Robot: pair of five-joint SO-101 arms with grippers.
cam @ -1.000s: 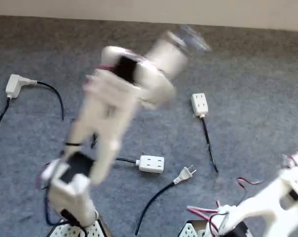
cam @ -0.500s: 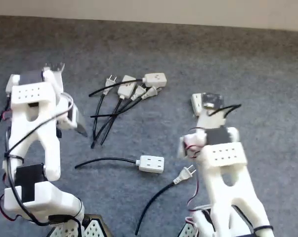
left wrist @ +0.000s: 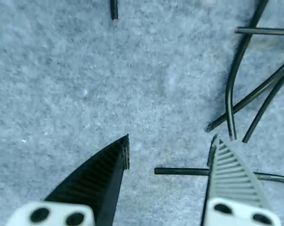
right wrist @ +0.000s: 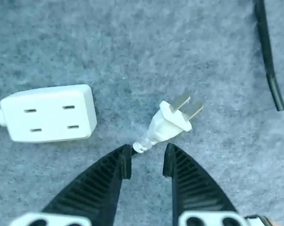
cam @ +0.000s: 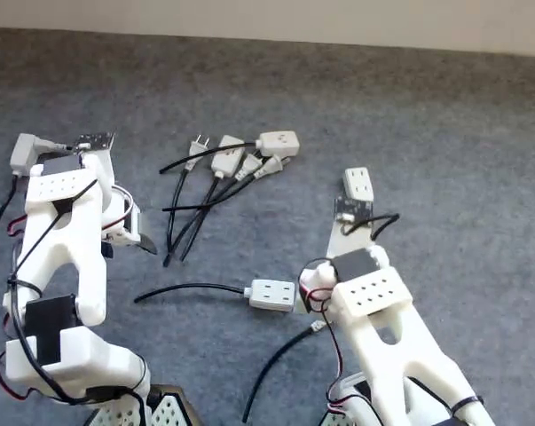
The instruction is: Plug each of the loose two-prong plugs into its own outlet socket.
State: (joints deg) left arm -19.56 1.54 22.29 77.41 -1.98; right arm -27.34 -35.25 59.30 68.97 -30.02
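A white two-prong plug (right wrist: 172, 123) lies flat on the grey carpet, prongs pointing away from my right gripper (right wrist: 146, 157). That gripper is open, its black fingertips either side of the plug's cord end. A white outlet block (right wrist: 47, 113) lies just beside the plug, also seen as outlet block (cam: 271, 294) in the high view. My left gripper (left wrist: 170, 146) is open low over the carpet, with a black cord (left wrist: 179, 171) lying between its fingers. In the high view the left gripper (cam: 136, 231) sits left of a bundle of plugs and cords (cam: 223, 169).
More white outlets lie at the far right (cam: 357, 185), the far left (cam: 23, 153) and atop the bundle (cam: 279, 140). Black cords (left wrist: 245, 89) fan across the carpet near the left gripper. The far carpet is bare up to the wall.
The left arm swung from over the middle back to the left side. The right arm came in from the lower right, passed the far right outlet, and now sits over the plug.
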